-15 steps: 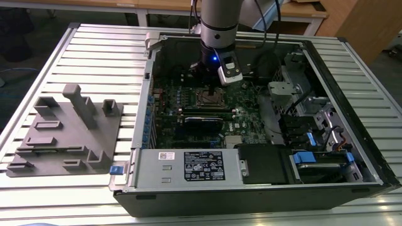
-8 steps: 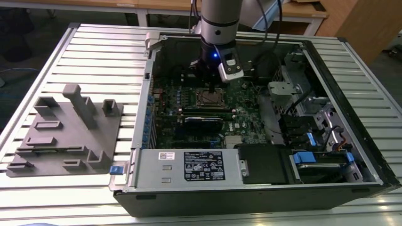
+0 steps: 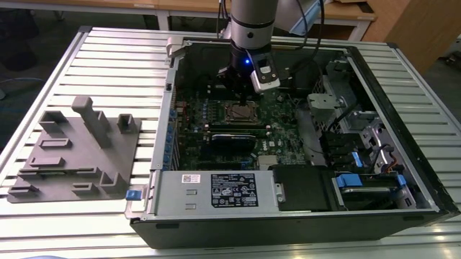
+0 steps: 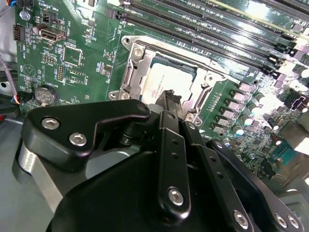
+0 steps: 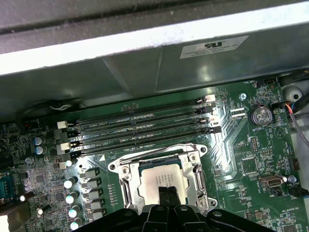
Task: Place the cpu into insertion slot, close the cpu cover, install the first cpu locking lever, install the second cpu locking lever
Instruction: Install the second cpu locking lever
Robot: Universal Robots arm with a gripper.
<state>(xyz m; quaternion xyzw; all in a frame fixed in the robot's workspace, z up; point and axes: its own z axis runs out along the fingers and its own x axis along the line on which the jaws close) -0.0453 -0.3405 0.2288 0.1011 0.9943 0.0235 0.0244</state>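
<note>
CPU (image 5: 161,180), its dull silver top facing up, sits flat in the insertion slot (image 5: 126,170) on the green motherboard (image 5: 251,145), with the black gripper (image 5: 167,192) poised directly over it. In both wrist views the two fingertips (image 4: 170,98) are pressed together with no gap between them, clenched on nothing and resting at or just above the chip's surface; actual contact cannot be confirmed. The cpu cover (image 5: 194,159), a thin silver frame, lies down around the chip, its window exposing the metal top. In the first wrist view, four long memory slots (image 5: 140,126) run just beside the socket, a row of small cylindrical capacitors (image 5: 71,193) stands to one side, and a round coin battery (image 5: 260,116) sits well apart from the socket. In the exterior view, the arm (image 3: 252,24) reaches down into an open computer case (image 3: 403,205) lying on a slatted metal table (image 3: 108,65), the gripper above the socket near the board's middle. A grey fixture block (image 3: 75,156) rests on the table at the exterior view's left, well apart from the case.
</note>
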